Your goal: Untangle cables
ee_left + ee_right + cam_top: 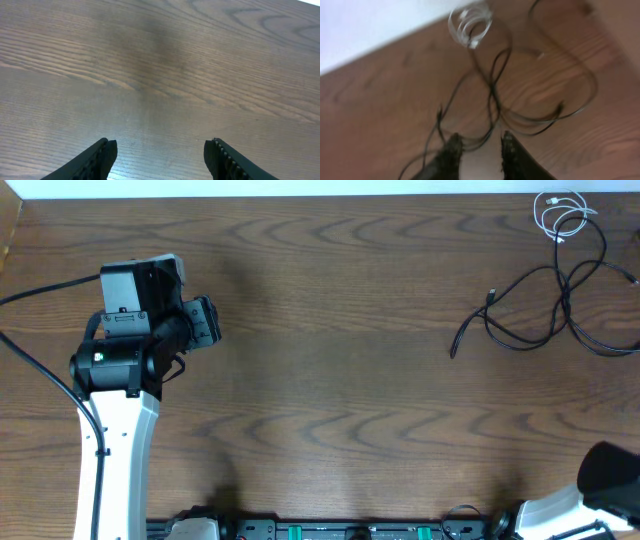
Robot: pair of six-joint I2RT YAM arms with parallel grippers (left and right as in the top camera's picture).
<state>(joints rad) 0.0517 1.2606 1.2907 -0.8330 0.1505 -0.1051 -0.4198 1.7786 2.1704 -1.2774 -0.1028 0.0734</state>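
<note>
**Three cables bunched in the far right corner, both jaws empty**

Two black cables (560,310) lie in overlapping loops on the bench (350,380), far right. The white cable (560,215) is coiled just beyond them, at the far edge. The black loops run off the right edge of the overhead frame, so their full extent is not visible. Two black plug ends (492,293) point out to the left of the bundle. I can't trace which strand belongs to which cable.

The right arm (590,495) is mostly cut off in the bottom right corner of the overhead view, and its jaws are out of that frame. Only the right wrist view shows them: slightly parted, bare bench in the gap, nothing gripped. That view is blurred. It shows the black strands (492,95) crossing just ahead of the fingertips (454,145), with one strand passing close by the left tip; I can't tell if it touches. The white coil (469,22) sits further out, and a black strand runs up to it.

The left arm (115,370) is at the far left, well apart from the cables. The overhead view hides its jaws under the wrist housing. The left wrist view shows them released, spread wide over bare wood, no cable in frame.
</note>
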